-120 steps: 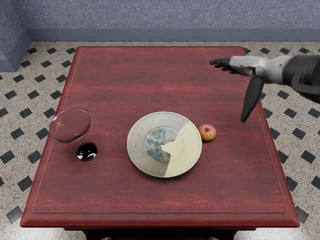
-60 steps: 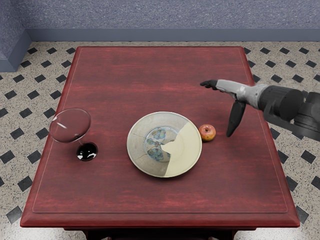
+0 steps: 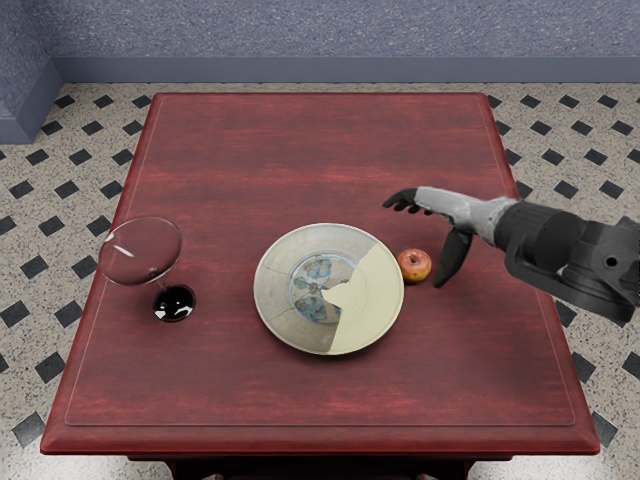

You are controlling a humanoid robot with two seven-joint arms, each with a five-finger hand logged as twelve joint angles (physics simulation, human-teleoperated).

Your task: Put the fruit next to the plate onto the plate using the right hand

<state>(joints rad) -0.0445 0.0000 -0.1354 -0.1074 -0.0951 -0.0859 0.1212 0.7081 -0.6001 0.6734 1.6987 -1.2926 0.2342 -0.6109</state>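
A small red apple [image 3: 414, 264] sits on the dark red table [image 3: 300, 150], just off the right rim of the plate. The plate [image 3: 329, 288] is round, pale green and cream with a blue pattern in its middle, and nothing lies on it. My right hand [image 3: 425, 228] reaches in from the right edge and hovers over the apple. Its fingers [image 3: 403, 201] stretch out past the apple on the far side and its thumb [image 3: 448, 260] hangs down just right of the fruit. The hand is open and holds nothing. The left arm does not show.
A wine glass [image 3: 145, 258] with a dark base stands tilted near the table's left edge. The table's right edge runs close behind my forearm [image 3: 560, 245]. Checkered floor surrounds the table.
My right hand has come down and moved left, from high above the table's right side to just over the apple. Apple, plate and glass have not moved.
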